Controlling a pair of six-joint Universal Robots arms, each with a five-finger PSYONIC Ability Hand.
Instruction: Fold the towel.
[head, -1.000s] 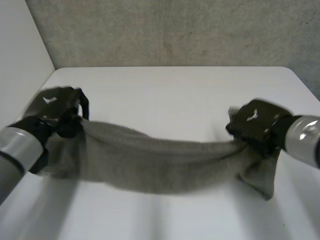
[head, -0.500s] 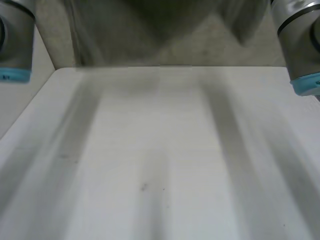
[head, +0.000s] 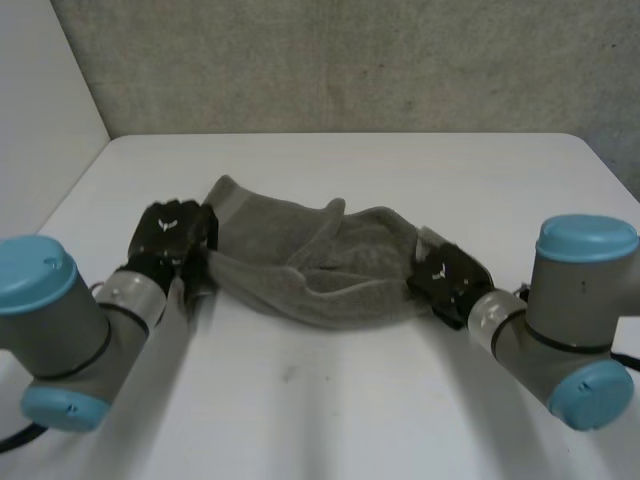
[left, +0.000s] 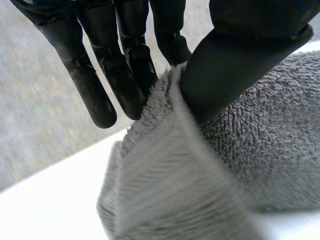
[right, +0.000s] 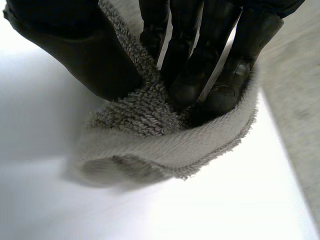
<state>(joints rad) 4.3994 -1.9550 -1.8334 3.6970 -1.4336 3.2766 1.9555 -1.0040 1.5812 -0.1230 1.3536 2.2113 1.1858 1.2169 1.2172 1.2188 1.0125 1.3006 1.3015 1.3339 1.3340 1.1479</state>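
Both ends pinched: left robot hand (head: 172, 232) clamps towel (head: 300, 268) centre-left, right robot hand (head: 450, 282) centre-right; towel bunched, apparently resting on worktop (head: 330, 400).

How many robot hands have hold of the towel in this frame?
2. The left robot hand pinches the towel at its left end; the right robot hand pinches its right end. The towel lies bunched on the table between them.
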